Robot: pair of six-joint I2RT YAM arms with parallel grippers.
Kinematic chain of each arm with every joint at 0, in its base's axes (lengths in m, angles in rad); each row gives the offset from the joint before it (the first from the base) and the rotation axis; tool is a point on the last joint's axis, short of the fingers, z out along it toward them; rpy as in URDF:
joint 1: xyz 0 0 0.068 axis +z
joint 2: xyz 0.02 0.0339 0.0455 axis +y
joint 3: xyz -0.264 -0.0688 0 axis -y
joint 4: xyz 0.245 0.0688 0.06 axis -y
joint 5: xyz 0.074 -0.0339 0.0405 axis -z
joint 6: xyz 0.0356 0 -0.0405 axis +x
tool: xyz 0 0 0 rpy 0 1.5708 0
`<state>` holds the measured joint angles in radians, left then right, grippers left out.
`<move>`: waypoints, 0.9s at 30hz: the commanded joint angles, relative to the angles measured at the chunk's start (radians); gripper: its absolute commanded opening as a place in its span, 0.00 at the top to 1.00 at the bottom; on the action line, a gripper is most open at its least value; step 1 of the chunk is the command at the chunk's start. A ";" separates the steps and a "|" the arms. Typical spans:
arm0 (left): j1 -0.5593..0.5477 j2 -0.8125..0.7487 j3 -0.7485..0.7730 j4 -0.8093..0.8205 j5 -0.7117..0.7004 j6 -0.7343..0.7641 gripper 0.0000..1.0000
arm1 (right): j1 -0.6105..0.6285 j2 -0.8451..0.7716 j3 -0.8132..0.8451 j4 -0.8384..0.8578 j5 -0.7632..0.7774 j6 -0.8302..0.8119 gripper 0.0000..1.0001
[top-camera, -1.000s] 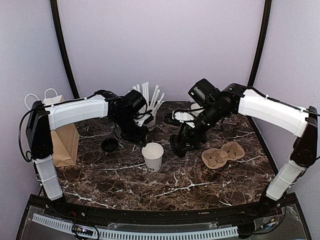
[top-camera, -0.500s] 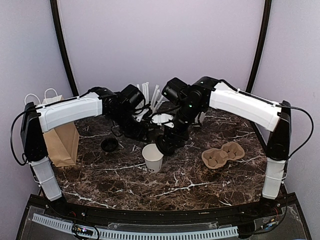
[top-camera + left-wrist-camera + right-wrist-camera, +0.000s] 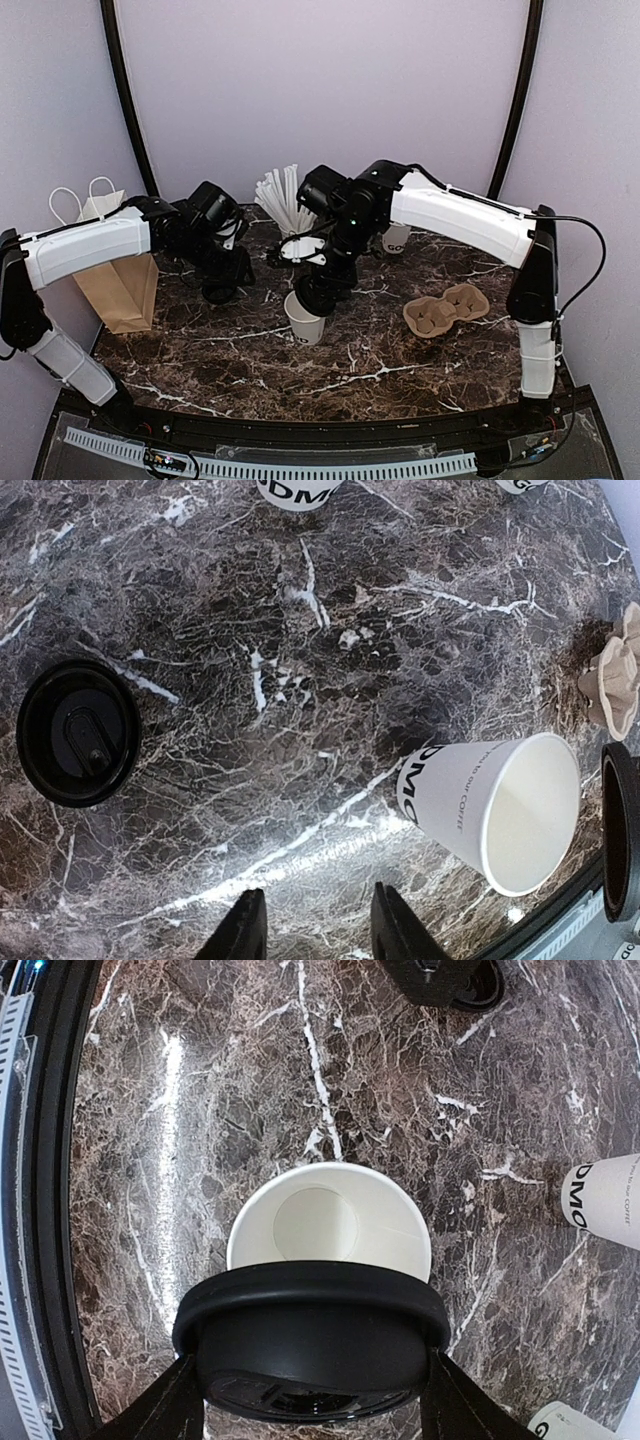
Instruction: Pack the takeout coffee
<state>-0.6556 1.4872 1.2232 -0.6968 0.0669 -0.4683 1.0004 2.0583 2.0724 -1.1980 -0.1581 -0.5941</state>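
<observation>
The white paper cup (image 3: 305, 318) with dark lettering stands open and lidless mid-table; it also shows in the right wrist view (image 3: 330, 1222) and the left wrist view (image 3: 495, 805). My right gripper (image 3: 316, 288) is shut on a round black lid (image 3: 312, 1345), which it holds just above the cup's right rim. My left gripper (image 3: 226, 282) is open and empty over bare marble, its fingertips (image 3: 247, 928) apart. A second black lid (image 3: 78, 733) lies flat on the table to its left.
A white cup full of straws (image 3: 285, 205) stands at the back. Another white cup (image 3: 395, 238) stands behind the right arm. A cardboard cup carrier (image 3: 445, 308) lies at the right. A brown paper bag (image 3: 115, 275) stands at the left.
My right arm swung left with the black lid, from the right to over the open cup. My left arm drew back left from the straw cup to beside the loose lid.
</observation>
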 commanded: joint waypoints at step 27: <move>-0.002 0.092 -0.295 0.546 0.322 -0.158 0.62 | 0.010 0.106 0.110 0.015 0.034 0.013 0.20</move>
<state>-0.6567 1.5612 0.9318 -0.2890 0.3035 -0.5945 1.0016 2.1391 2.1380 -1.1931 -0.1135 -0.5854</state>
